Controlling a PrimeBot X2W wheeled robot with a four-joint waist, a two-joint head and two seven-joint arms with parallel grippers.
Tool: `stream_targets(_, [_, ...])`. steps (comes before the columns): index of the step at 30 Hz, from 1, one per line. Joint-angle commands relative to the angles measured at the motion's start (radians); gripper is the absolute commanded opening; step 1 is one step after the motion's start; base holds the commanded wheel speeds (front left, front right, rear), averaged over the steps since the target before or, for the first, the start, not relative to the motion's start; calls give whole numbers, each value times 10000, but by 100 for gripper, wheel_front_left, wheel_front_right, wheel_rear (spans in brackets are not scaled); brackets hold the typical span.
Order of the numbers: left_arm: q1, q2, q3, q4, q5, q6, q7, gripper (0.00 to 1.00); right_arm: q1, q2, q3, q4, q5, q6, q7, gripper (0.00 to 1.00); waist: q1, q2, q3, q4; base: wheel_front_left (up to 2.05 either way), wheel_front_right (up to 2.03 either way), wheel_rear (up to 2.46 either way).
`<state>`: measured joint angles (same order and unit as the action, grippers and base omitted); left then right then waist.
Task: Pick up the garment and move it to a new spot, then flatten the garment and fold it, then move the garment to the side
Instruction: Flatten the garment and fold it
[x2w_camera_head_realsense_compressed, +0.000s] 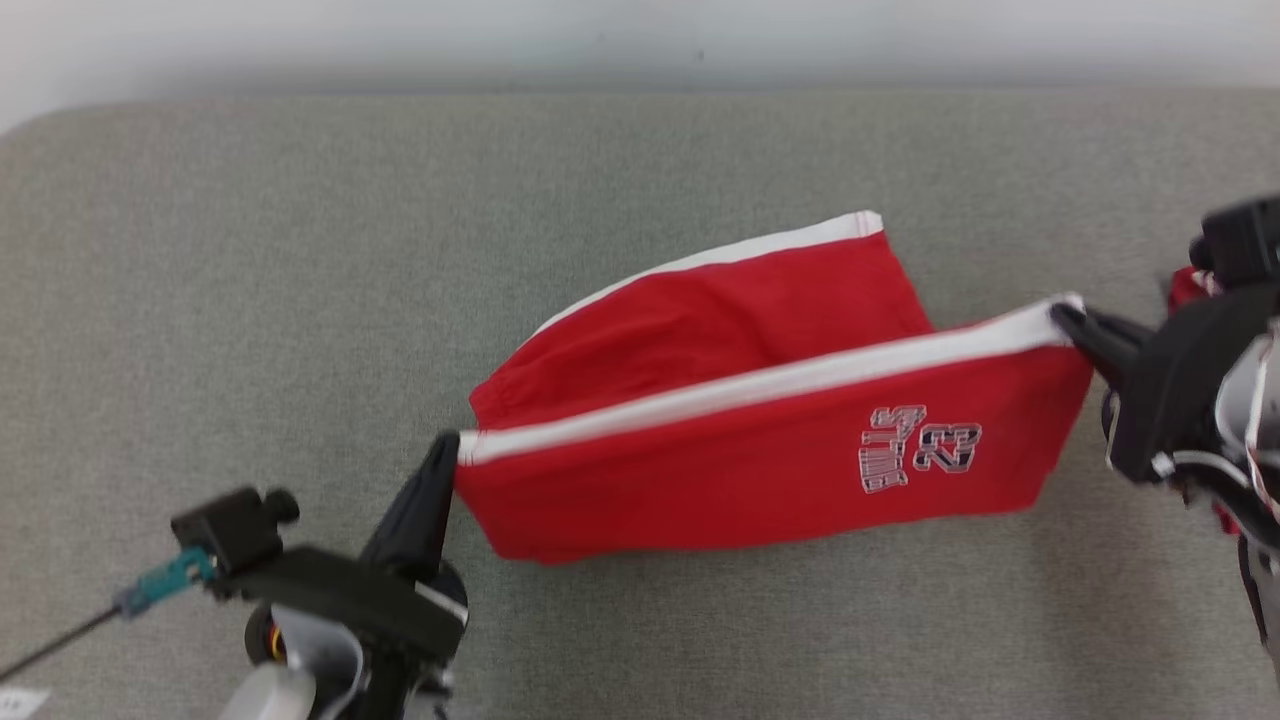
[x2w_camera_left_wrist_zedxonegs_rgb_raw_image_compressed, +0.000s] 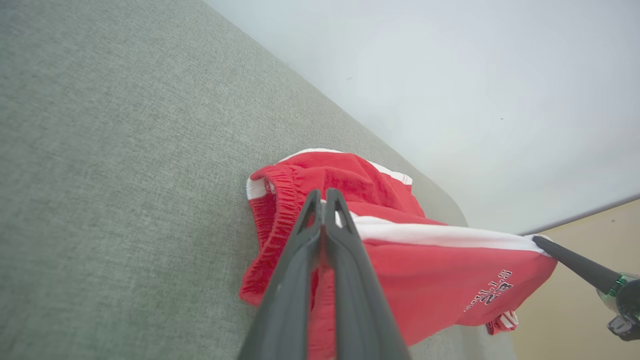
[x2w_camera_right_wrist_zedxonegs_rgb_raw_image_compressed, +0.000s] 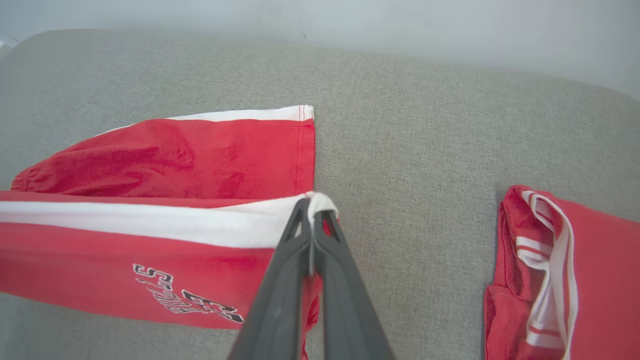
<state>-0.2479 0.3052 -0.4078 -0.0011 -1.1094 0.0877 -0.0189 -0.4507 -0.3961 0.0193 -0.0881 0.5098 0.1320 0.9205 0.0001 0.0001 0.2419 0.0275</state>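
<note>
Pinched shut, the left gripper (x2w_camera_head_realsense_compressed: 452, 462) and right gripper (x2w_camera_head_realsense_compressed: 1068, 318) stretch the red shorts (x2w_camera_head_realsense_compressed: 740, 470) left to right by opposite ends, the far leg lying beyond.

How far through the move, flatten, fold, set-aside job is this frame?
Looks done: red shorts spread out, far half flat on the grey surface. In hand: left gripper and right gripper, jaws shut, hold the white-striped edge raised, mid-fold. Left: finish the fold, move it aside.
</note>
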Motion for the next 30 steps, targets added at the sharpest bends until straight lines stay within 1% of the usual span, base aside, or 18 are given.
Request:
stream_targets(1, [-468,-131,78,215,26,5,-28,0,-535,-164,217,416,61,-26,-202,0,-1,-1,577,256,0,0,0])
stream_targets(5, [-1544,-555,172,871,129,33,-224,0,-1935,-408,821,1632,36,-26,-905,0,-1,-1,1123,518,0,0,0])
stream_targets(6, [-1544,-555,172,871,129,33,-224,0,-1935,-408,821,1632,36,-26,-905,0,-1,-1,1123,518,0,0,0])
stream_targets(8, [-2015,-709,173,1233,231,43,-327,0,-2533,-473,1119,2177,-16,-26,-1258,0,-1,-1,1355,620,0,0,0])
stream_targets(10, [-2407,-864,169,1569,291,94,-332,0,-3074,-443,1403,2682,-88,-26,-1592,0,-1,-1,1564,693,0,0,0])
stream_targets(14, [-3139,-1149,210,2143,352,17,-526,0,-3983,-370,1844,3673,-267,-26,-2282,0,-1,-1,1952,827,0,0,0])
stream_targets(16, [-3430,-1289,196,2458,408,66,-627,0,-4306,-359,1986,4213,-370,-26,-2586,0,-1,-1,2097,913,0,0,0])
stream_targets(18, [-3742,-1295,64,2767,618,143,-648,0,-4607,-300,2111,4682,-443,-26,-2879,0,-1,-1,2199,993,0,0,0])
stream_targets(21, [-4095,-1516,63,3110,573,52,-725,0,-4996,-142,2123,5347,-508,-26,-3423,0,-1,-1,2287,1079,0,0,0])
stream_targets(22, [-4192,-1550,68,3191,596,-9,-805,0,-5077,-77,2142,5562,-571,-26,-3594,21,-1,-1,2293,1096,0,0,0])
stream_targets(23, [-4264,-1577,55,3283,636,-78,-857,56,-5132,10,2157,5781,-559,-26,-3692,100,-1,-1,2286,1107,0,0,0])
stream_targets(24, [-4297,-1592,20,3387,661,-133,-877,100,-5213,112,2159,5941,-502,-26,-3863,100,-1,-1,2259,1113,0,0,0])
stream_targets(27, [-4317,-1609,-31,3601,743,-372,-1090,100,-5414,224,2326,6241,-325,-26,-4197,100,-1,-1,2068,1096,0,0,0])
stream_targets(30, [-4084,-1531,71,3718,884,-619,-1620,100,-5422,247,2447,6437,-34,-26,-4357,100,-1,-1,1759,1044,0,0,0])
